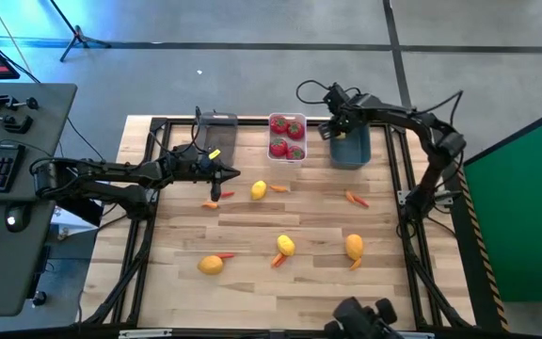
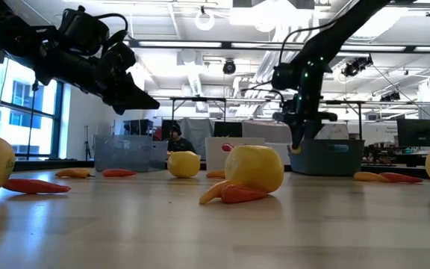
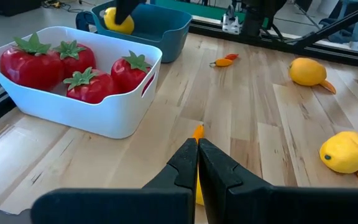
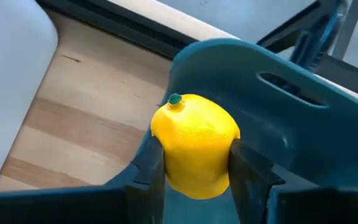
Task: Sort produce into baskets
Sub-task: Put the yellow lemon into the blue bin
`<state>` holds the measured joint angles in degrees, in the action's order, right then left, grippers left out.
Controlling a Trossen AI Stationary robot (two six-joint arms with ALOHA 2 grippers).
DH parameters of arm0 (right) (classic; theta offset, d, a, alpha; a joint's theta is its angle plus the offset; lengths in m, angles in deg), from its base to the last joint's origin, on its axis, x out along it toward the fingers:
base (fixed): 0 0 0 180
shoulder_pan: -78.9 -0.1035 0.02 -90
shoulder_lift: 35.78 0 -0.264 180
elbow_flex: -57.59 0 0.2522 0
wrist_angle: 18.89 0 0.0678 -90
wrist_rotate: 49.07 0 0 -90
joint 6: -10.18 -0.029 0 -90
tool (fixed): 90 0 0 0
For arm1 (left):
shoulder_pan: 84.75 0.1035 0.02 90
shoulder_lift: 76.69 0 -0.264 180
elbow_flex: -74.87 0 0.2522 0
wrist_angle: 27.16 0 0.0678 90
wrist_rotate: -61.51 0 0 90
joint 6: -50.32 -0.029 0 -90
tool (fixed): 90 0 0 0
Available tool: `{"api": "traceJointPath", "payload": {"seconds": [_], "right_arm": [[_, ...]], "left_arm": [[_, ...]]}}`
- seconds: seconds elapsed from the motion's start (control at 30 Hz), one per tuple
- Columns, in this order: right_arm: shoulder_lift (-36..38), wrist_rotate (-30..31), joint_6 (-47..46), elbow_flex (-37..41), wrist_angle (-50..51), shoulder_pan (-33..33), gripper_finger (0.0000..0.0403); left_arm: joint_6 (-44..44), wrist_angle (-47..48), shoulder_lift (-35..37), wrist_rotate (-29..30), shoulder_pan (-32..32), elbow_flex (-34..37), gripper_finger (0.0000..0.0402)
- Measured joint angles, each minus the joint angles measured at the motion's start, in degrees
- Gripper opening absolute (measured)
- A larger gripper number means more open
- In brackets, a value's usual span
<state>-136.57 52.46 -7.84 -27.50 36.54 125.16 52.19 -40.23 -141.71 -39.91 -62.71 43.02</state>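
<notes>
No legible txt/labels anywhere.

The table [image 1: 252, 221] is pale blond wood with visible plank seams, framed in black. At its 12 o'clock edge a white basket [image 3: 79, 109] holds glossy red tomatoes [image 3: 30, 65] with green leafy tops, flanked by a smoky grey translucent basket [image 1: 216, 127] at 11 and a dark teal basket [image 4: 291, 118] at 1. The dark right gripper [image 4: 194, 165] clasps a bright yellow lemon [image 4: 194, 146] with a tiny green stem dot, while other yellow lemons [image 1: 285, 245] and orange-red carrot pieces [image 1: 356, 199] dot the wood toward 6 o'clock.
</notes>
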Motion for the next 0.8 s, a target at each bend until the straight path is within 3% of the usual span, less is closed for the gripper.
{"api": "traceJointPath", "payload": {"seconds": [0.17, 0.37, 0.5, 0.63, 0.8], "right_arm": [[-0.5, 0.6, 0.2, 0.0, 0.0, -1.0, 0.0157], [1.7, 2.3, 1.5, -1.5, 3.9, -2.8, 0.0254], [4.2, 4.8, 1.5, -3.6, 8.2, -4.4, 0.0274], [9.2, 7.7, 2.0, -2.7, 8.9, -7.5, 0.0239], [16.7, 6.3, 3.1, 4.5, 2.9, -14.0, 0.0121]], "left_arm": [[0.0, -0.1, 0.0, 0.2, 0.0, 0.0, 0.0], [-0.1, -0.1, 0.0, 2.0, -0.4, 0.0, 0.0011], [-1.8, -0.1, 0.0, 3.4, -2.1, 0.0, 0.0028], [-2.0, -0.3, 0.0, 3.5, -4.5, 0.0, 0.0032], [-2.1, 0.0, 0.0, 4.7, -7.2, 0.0, 0.0021]]}}
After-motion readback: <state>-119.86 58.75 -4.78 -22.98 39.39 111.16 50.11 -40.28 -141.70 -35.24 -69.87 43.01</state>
